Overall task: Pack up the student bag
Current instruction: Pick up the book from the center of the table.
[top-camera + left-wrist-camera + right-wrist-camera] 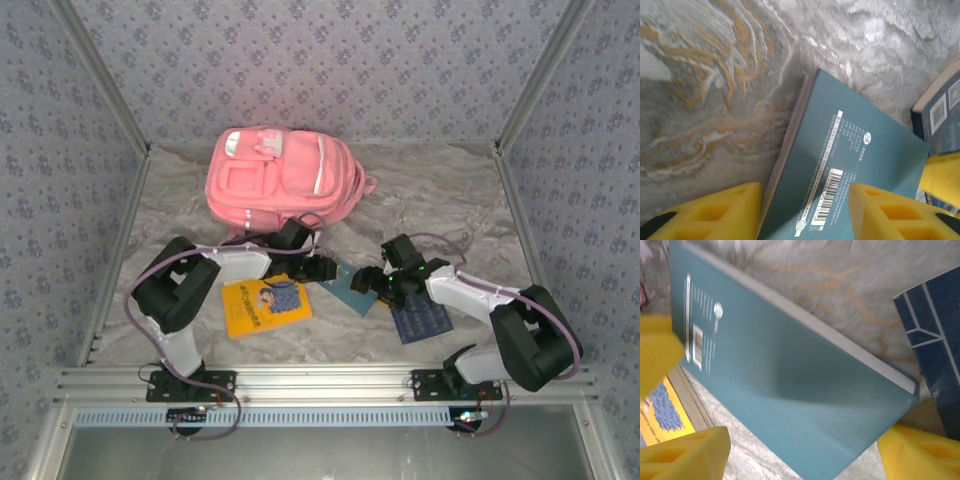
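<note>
Centrally, low in the top view, a teal book (350, 290) is seen lying on the table (450, 200) between the two grippers. The left gripper (322, 268) is set at its left end and the right gripper (385, 283) at its right end. The book is approached from both ends, probably so that it can be steadied by one gripper while it is raised by the other.

Left wrist view: the jaws stand apart, with one finger (715, 215) off the book's long edge at lower left and the other over the cover at lower right. No clamp is shown.

Right wrist view: the jaws are spread wide, with the book's corner between them at the bottom of the frame. Nothing is gripped, as far as can be told.

The bag (285, 175) is placed at upper centre-left, front pockets up, well apart from the books. Whether its main opening is unzipped cannot be told.

A yellow book (265, 305) lies at lower left, just beside the teal one. A blue book (425, 320) lies at lower right.

Judged: packing is barely begun. The teal book is taken first, being within reach of both arms.
</note>
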### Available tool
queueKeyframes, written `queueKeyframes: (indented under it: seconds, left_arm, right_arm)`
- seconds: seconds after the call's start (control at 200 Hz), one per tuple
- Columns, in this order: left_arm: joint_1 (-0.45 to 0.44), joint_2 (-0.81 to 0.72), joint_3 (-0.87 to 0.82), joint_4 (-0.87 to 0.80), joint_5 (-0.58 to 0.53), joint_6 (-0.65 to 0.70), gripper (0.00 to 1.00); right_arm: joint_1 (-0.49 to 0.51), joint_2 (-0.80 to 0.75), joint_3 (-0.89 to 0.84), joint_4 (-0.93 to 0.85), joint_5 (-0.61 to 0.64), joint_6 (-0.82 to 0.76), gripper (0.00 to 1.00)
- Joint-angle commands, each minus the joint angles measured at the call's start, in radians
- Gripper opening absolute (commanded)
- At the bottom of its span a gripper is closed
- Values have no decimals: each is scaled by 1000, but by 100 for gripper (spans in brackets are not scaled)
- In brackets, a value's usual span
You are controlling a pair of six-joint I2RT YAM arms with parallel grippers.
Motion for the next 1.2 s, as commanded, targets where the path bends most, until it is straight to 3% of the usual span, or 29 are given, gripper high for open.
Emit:
queueKeyframes:
  seconds: [0.0,0.23,0.57,1.199]
  left_arm:
    - [-51,-28,-36,-15,101,-37,49]
    - [-63,-22,-74,34,101,-99,49]
    - [-93,23,-63,43,96,-102,44]
    - [-101,34,-47,28,119,-69,43]
  right_arm:
    - [-15,11,33,146,-67,-3,79]
    - [-62,4,-52,251,-147,64,80]
    - [-145,-18,-247,661,-326,280,79]
    - [-115,-175,-212,555,-353,216,79]
